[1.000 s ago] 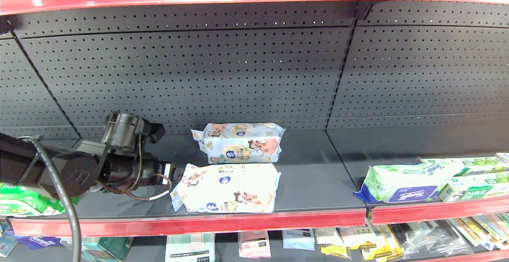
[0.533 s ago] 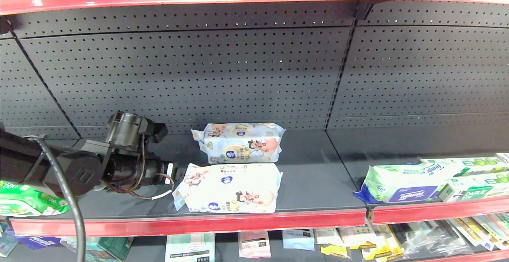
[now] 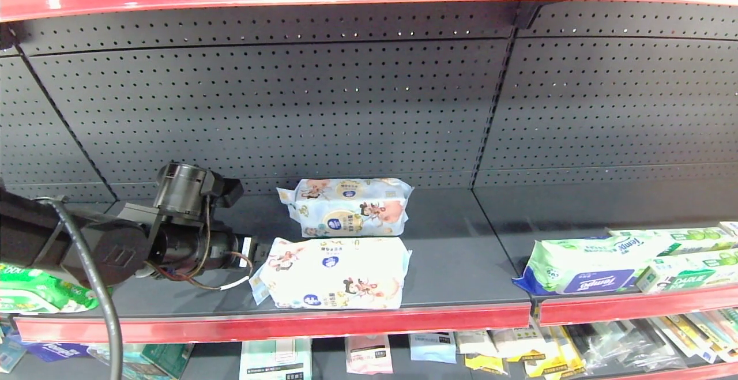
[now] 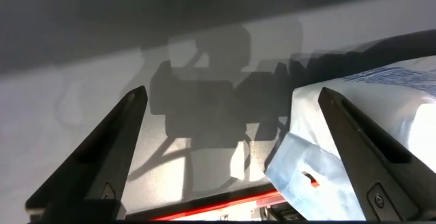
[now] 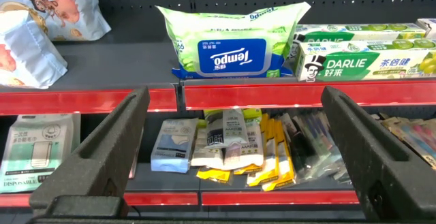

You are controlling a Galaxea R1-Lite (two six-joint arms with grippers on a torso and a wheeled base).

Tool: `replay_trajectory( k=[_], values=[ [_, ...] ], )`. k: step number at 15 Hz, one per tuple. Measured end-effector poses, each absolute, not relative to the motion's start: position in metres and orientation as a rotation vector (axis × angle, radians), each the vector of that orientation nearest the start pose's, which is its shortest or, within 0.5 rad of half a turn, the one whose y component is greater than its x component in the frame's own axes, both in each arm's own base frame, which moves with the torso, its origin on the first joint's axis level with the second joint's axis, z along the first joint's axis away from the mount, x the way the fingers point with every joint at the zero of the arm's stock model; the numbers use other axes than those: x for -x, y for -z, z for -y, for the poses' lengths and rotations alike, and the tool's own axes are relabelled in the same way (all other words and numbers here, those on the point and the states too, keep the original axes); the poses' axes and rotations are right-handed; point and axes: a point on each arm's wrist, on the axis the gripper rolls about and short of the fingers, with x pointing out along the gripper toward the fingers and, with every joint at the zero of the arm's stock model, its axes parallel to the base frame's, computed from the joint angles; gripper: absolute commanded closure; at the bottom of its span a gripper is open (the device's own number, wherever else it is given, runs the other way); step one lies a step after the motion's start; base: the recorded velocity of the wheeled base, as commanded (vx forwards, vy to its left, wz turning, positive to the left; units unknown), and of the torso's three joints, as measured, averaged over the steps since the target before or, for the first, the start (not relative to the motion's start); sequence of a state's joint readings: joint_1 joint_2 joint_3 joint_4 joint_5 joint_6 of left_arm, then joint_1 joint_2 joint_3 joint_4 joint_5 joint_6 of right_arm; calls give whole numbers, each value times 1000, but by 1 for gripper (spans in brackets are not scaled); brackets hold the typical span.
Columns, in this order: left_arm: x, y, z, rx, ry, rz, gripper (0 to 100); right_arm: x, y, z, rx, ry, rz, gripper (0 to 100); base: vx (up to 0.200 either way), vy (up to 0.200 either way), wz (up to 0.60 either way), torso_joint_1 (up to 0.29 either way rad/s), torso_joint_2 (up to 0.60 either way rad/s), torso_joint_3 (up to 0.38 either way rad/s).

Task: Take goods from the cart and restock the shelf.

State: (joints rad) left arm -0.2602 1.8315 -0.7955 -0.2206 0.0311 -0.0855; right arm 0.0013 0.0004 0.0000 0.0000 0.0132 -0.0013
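On the grey shelf [image 3: 455,270], the near wipes pack [image 3: 334,273] lies flat just before its far twin [image 3: 349,207]. Left claw [image 4: 231,101], spread wide, sits at that pack's left end; right claw [image 5: 235,98] gapes empty too. The left arm is best drawn straight back leftward, slowly, so the pack isn't dragged askew.

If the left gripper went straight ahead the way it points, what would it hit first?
Probably the crimped end of the front cartoon-print wipes pack, lying just ahead on the shelf; exact depth is unclear.
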Motion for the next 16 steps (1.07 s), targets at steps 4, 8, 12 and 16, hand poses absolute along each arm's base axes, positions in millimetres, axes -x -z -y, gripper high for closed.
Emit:
replay_trajectory(
  k=[4,8,12,16],
  values=[
    [-268,-132,52,-17,88,-728,0,23,-75,0,1,-14,0,0,0,0,0,0,0,0],
    [-212,-181,21,24,31,-541,0,23,-75,0,1,-14,0,0,0,0,0,0,0,0],
    [-113,-215,3,2,56,-257,0,23,-75,0,1,-14,0,0,0,0,0,0,0,0],
    [-8,-178,1,-63,41,-82,0,23,-75,0,1,-14,0,0,0,0,0,0,0,0]
  ],
)
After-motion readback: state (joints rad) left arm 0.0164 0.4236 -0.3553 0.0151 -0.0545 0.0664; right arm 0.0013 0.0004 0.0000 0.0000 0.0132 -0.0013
